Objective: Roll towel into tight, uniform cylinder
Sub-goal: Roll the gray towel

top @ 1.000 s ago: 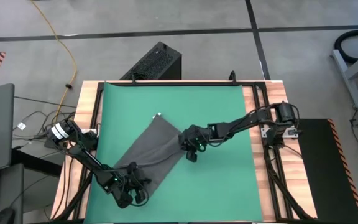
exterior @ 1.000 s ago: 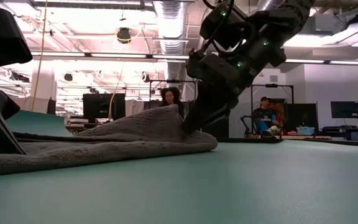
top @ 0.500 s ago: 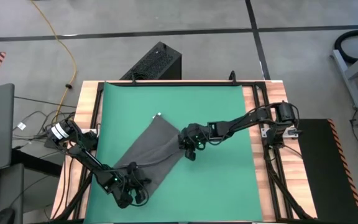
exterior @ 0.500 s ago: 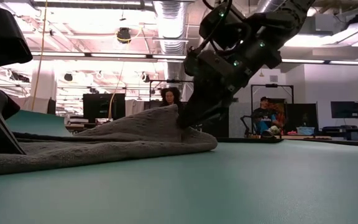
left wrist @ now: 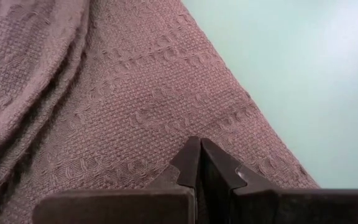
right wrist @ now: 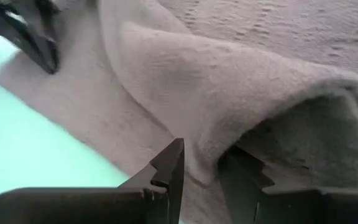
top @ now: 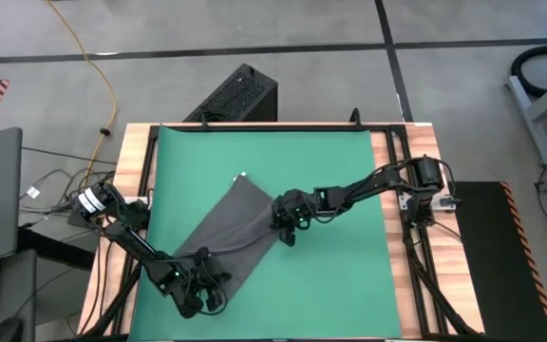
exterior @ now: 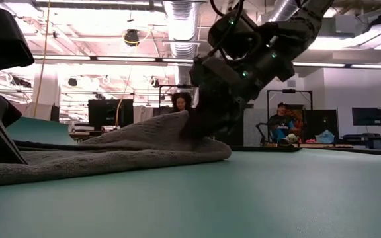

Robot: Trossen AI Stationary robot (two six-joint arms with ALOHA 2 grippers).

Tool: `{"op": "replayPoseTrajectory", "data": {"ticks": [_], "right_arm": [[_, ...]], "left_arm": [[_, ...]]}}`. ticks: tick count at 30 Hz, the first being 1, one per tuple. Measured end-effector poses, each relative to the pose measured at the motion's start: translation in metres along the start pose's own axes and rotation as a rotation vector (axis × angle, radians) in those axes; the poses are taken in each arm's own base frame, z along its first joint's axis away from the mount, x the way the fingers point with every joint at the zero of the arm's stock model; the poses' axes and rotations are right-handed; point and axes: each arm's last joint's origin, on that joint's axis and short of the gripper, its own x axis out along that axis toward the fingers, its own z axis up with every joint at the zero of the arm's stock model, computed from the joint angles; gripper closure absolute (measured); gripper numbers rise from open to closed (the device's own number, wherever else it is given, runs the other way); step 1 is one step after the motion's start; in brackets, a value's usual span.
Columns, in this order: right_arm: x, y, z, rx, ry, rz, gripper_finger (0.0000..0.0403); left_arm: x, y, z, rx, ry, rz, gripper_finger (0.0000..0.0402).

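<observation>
Towel edge is between part-open right gripper jaws for rolling; near corner pinned w/ left gripper, jaws clenched empty.

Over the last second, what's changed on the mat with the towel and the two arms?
The right tool, part open around the towel at its edge, has drawn that fold slightly further toward the left arm's side, so the raised ridge sits a little further over. The left tool stays shut, pressing the towel's near corner against the green mat. The towel's white tag has not shifted.
</observation>
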Motion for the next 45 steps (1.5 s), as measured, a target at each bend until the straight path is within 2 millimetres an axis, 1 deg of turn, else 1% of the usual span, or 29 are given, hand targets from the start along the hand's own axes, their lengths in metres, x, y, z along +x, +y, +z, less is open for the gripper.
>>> {"op": "replayPoseTrajectory", "data": {"ticks": [6,9,13,15,18,25,27,30,36,39,45], "right_arm": [[0.000,0.003,0.001,-0.004,0.006,0.022,0.0288],[0.000,0.001,0.000,0.002,0.019,0.013,0.0320],[0.000,-0.003,0.001,0.009,0.019,0.009,0.0379],[-0.001,-0.007,0.004,0.043,0.016,0.029,0.0390],[-0.003,-0.016,0.012,0.146,0.003,0.058,0.0389],[-0.012,-0.039,0.048,0.304,-0.085,0.129,0.0394],[-0.014,-0.046,0.056,0.335,-0.107,0.123,0.0394],[-0.018,-0.054,0.062,0.364,-0.127,0.109,0.0394],[-0.020,-0.064,0.064,0.397,-0.140,0.089,0.0387],[-0.021,-0.066,0.064,0.401,-0.139,0.085,0.0362],[-0.021,-0.066,0.064,0.432,-0.138,0.084,0.0289]], "left_arm": [[0.000,0.000,0.000,0.005,-0.002,0.003,0.0401],[0.000,0.000,0.000,0.005,-0.002,0.004,0.0401],[0.000,0.000,0.000,0.006,-0.003,0.005,0.0401],[0.000,0.001,0.000,0.006,-0.003,0.005,0.0401],[0.000,0.001,0.000,0.011,-0.004,0.005,0.0401],[0.000,0.000,0.000,0.012,-0.005,0.005,0.0401],[0.000,0.000,0.000,0.017,-0.005,0.005,0.0401],[0.000,0.000,0.000,0.016,-0.005,0.004,0.0401],[0.000,0.000,0.000,0.015,-0.006,0.004,0.0401],[0.000,0.000,0.000,0.015,-0.006,0.004,0.0401],[0.000,0.000,0.000,0.015,-0.007,0.004,0.0401]]}}
